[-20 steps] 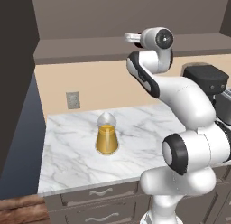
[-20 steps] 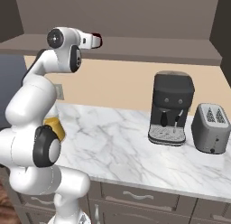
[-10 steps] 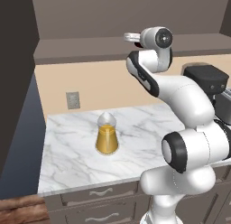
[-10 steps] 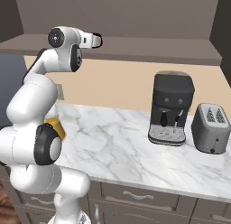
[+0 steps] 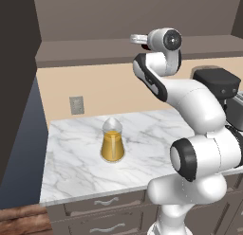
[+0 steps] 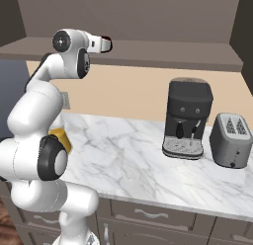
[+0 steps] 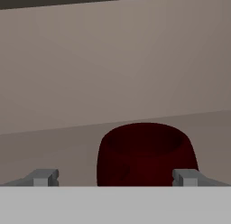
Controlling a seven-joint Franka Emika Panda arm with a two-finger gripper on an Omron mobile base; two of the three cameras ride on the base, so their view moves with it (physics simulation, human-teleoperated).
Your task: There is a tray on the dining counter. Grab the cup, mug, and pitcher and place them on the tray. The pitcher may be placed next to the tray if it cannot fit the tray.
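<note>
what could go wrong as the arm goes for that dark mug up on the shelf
The mug sits between the open end effector fingertips but looks off-centre, toward one finger; closing may nudge or tip it on the high shelf.

The handle isn't visible, so the grip may land awkwardly.

Lowering the arm afterwards, its elbow could swing near the pitcher.

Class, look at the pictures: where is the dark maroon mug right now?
The mug stands on the high shelf above the marble worktop, directly ahead of the open gripper; in the right base view it shows at the hand's tip.
</note>
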